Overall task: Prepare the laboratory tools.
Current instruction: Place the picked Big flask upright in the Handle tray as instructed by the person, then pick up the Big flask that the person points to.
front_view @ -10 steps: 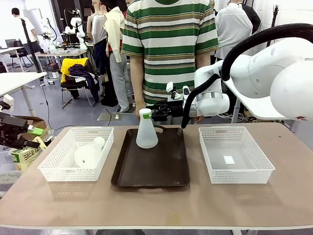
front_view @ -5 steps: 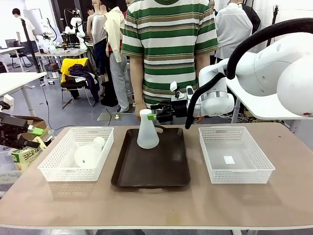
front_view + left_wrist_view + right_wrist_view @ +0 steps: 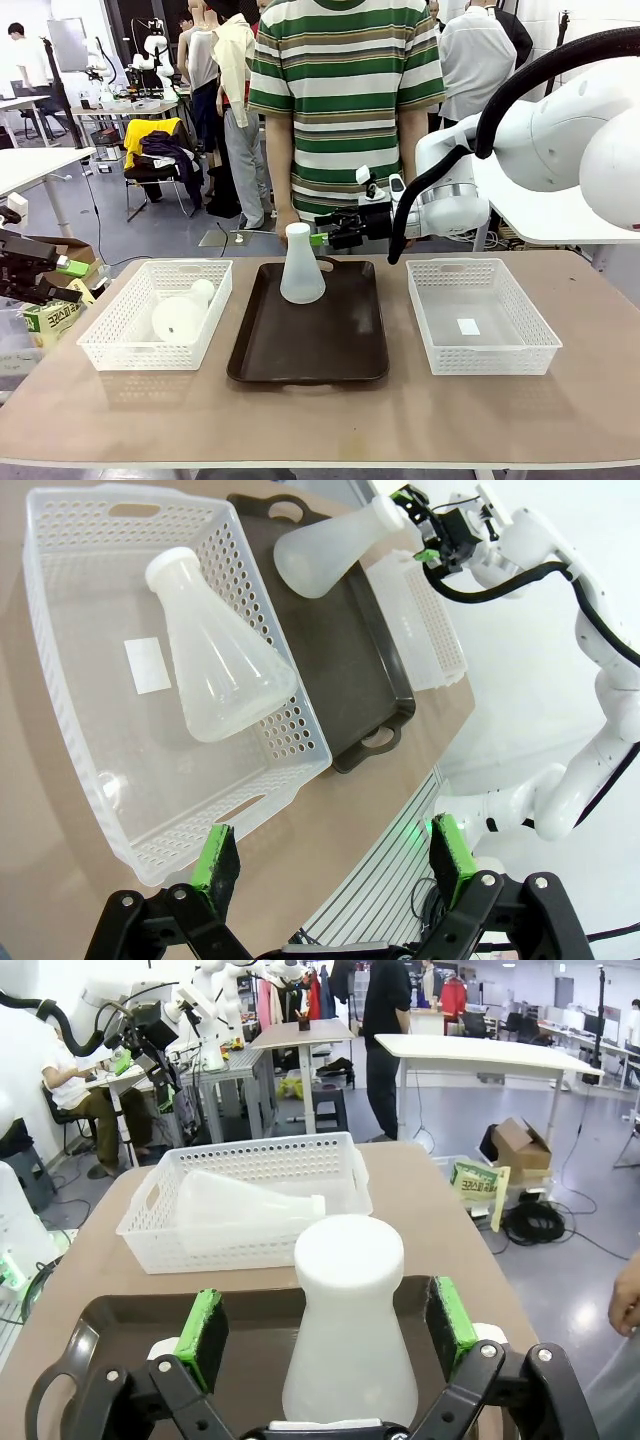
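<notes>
Tan surface (image 3: 320, 410) ahead carries a dark brown tray (image 3: 310, 350), and at its far end one frosted-white flask (image 3: 301, 268) stands upright: wide base, narrow neck, flat lip. My right hand (image 3: 322, 238) is spread wide at neck height, its green pads (image 3: 203, 1338) clear on either side, gripping nothing. The other flask (image 3: 180, 315) lies on its side in the left mesh basket (image 3: 100, 345); my left hand (image 3: 330, 860), off beside it, likewise gapes empty. Both look empty, so I judge them light, fairly stiff plastic, not brittle, yet smooth. The sloping cone would likely slip out of a squeeze. The neck just under the lip looks the surest hold, taken gently, since so light a flask tips easily.
</notes>
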